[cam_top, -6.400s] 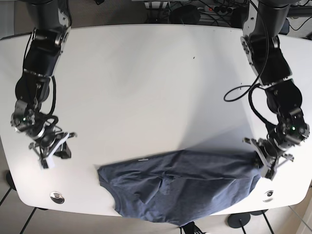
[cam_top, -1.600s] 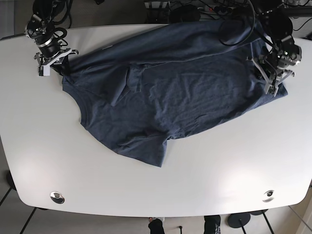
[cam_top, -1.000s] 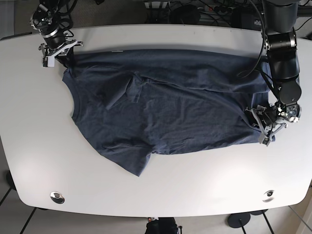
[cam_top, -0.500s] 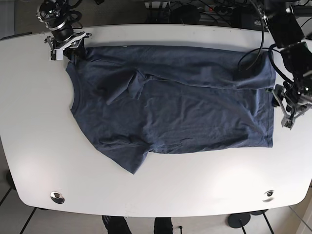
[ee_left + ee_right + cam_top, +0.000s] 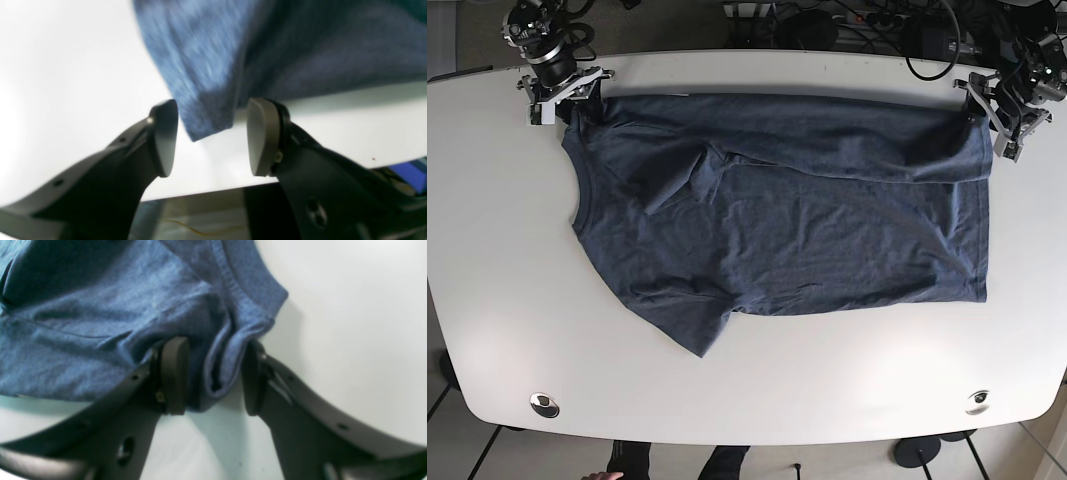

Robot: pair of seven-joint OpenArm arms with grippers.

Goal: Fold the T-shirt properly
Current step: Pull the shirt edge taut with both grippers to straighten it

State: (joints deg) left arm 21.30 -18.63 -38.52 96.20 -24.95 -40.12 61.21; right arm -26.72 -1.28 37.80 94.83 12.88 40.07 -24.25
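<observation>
Here we see a dark blue T-shirt [image 5: 777, 210] spread across the far half of a white desk [image 5: 757, 380], its long top edge running near the desk's far rim. A fold of cloth lies along that top edge, and one sleeve points toward the near left in the base view.

Our right gripper [image 5: 564, 88] sits at the shirt's far left corner in that view. Its wrist camera shows the two fingers [image 5: 173, 375] parted, with a bunched hem of cloth lying between them and touching the inner pads.

Our left gripper [image 5: 993, 112] sits at the far right corner. Its wrist camera, somewhat blurred, shows the fingers [image 5: 163, 136] spread wide, a pointed corner of fabric hanging loosely between them without touching either pad.
</observation>
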